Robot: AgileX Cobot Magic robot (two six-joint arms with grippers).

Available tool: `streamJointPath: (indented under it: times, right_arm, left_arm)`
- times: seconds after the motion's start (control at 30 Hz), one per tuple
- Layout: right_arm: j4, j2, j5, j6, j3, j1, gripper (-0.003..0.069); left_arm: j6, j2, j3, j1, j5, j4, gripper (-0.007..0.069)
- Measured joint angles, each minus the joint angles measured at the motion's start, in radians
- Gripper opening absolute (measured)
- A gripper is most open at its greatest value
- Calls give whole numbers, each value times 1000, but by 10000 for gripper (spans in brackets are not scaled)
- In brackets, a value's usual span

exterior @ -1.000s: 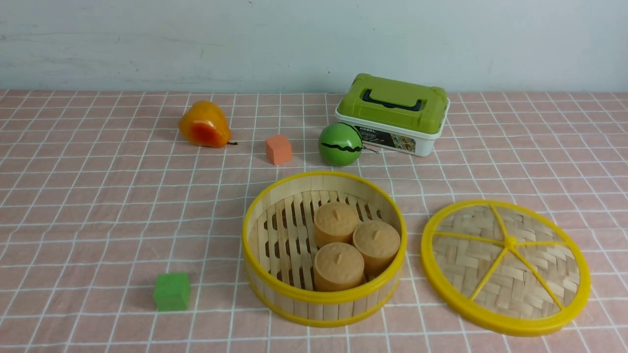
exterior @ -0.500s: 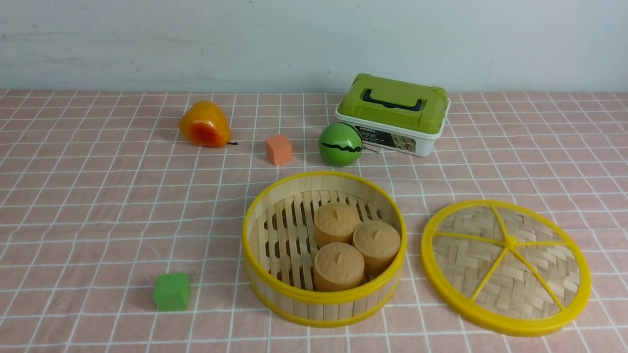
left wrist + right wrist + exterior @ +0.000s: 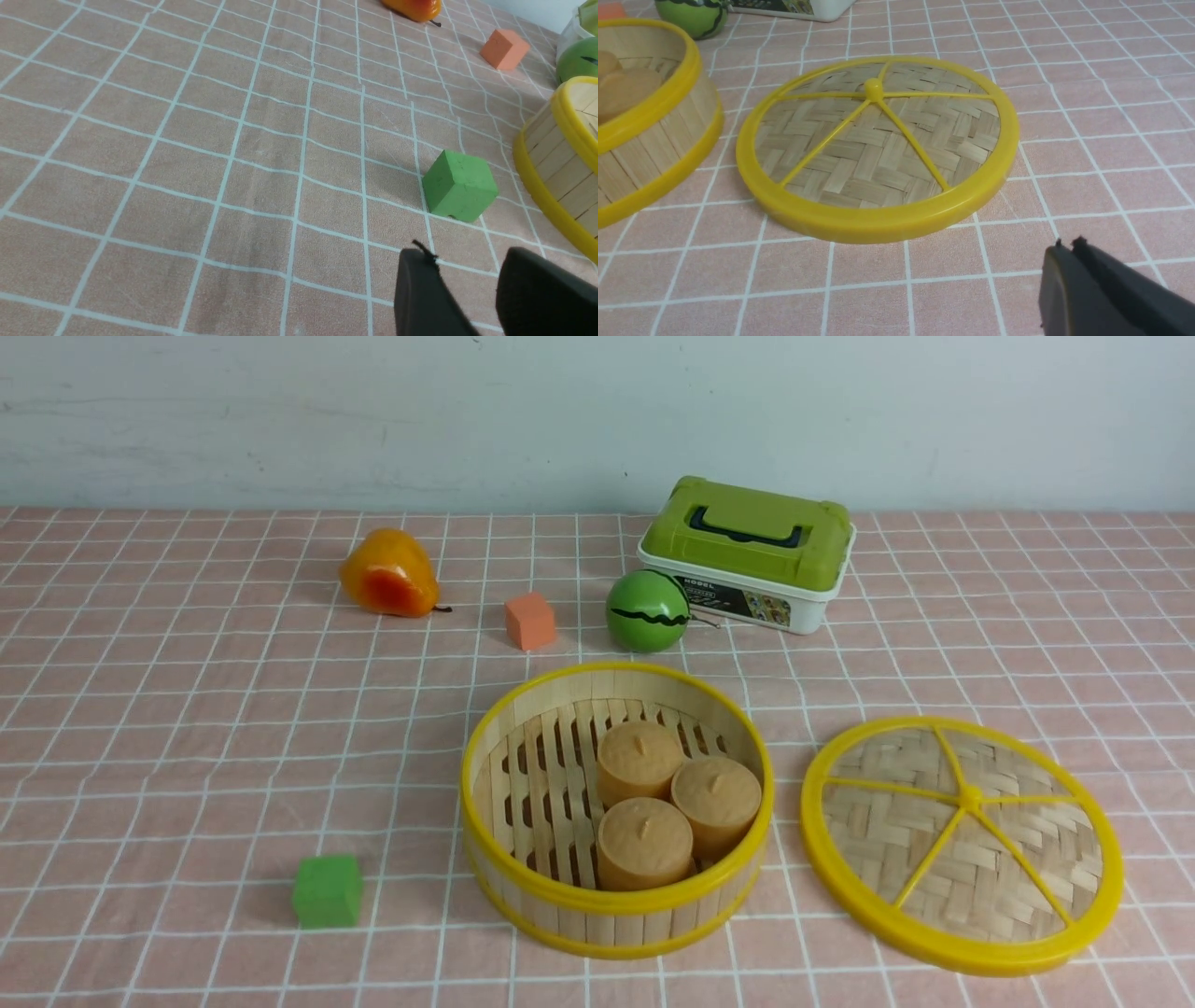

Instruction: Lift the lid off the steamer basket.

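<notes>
The steamer basket (image 3: pixel 616 915) stands open at centre front with three tan cakes (image 3: pixel 644 840) inside; it also shows in the left wrist view (image 3: pixel 560 163) and the right wrist view (image 3: pixel 649 135). The lid (image 3: pixel 962 840) lies flat on the cloth to the basket's right, apart from it; it also shows in the right wrist view (image 3: pixel 878 149). Neither gripper shows in the front view. My left gripper (image 3: pixel 467 270) is open and empty over bare cloth near a green cube. My right gripper (image 3: pixel 1066 247) is shut and empty, short of the lid's near rim.
A green cube (image 3: pixel 327 890) lies left of the basket. Behind it are an orange cube (image 3: pixel 529 620), a green ball (image 3: pixel 647 609), an orange pear (image 3: pixel 388 573) and a white box with green lid (image 3: pixel 750 551). A pink checked cloth (image 3: pixel 187 728) covers the table.
</notes>
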Motion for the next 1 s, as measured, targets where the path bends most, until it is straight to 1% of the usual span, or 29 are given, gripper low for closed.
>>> streamJointPath:
  times: [0.2, 1.0]
  right_arm:
    - [22, 0, 0, -25, 0, 0, -25]
    - [29, 0, 0, -29, 0, 0, -14]
  left_arm:
    - [0, 0, 0, 0, 0, 0, 239]
    - [0, 0, 0, 0, 0, 0, 239]
